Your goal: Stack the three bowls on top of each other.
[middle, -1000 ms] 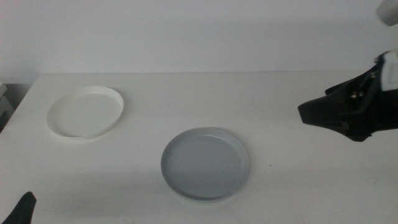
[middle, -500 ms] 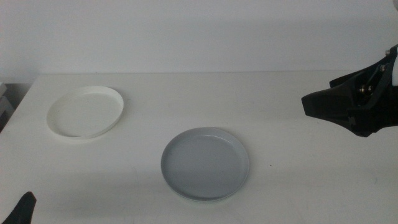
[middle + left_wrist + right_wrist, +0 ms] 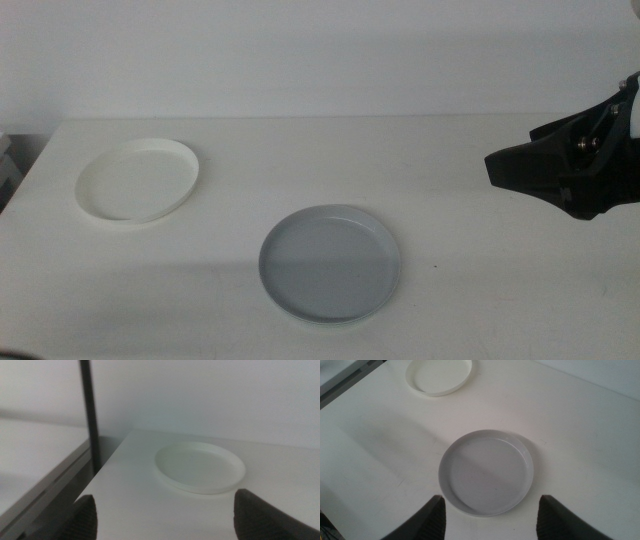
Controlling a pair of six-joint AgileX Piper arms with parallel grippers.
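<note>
A white bowl (image 3: 137, 179) lies at the table's back left and shows again in the left wrist view (image 3: 200, 466). Near the front middle rests a light grey bowl (image 3: 330, 262), with a pale greenish rim (image 3: 322, 322) just under its near edge, as if it sits in another bowl. My right gripper (image 3: 495, 172) hangs open above the table, well to the right of the grey bowl (image 3: 486, 471). Its wrist view looks down on that bowl between the spread jaws (image 3: 491, 505). My left gripper (image 3: 165, 502) is open and well above the table, short of the white bowl, and does not appear in the middle view.
A dark upright pole (image 3: 90, 410) and a lower grey ledge (image 3: 45, 495) stand just off the table's left edge (image 3: 107, 467). Bare white tabletop (image 3: 300, 160) lies between the two bowls and the right arm.
The left gripper's tip has dropped out of the middle view's bottom-left corner. The right gripper rose slightly a second ago and has held still since. The bowls have not moved.
</note>
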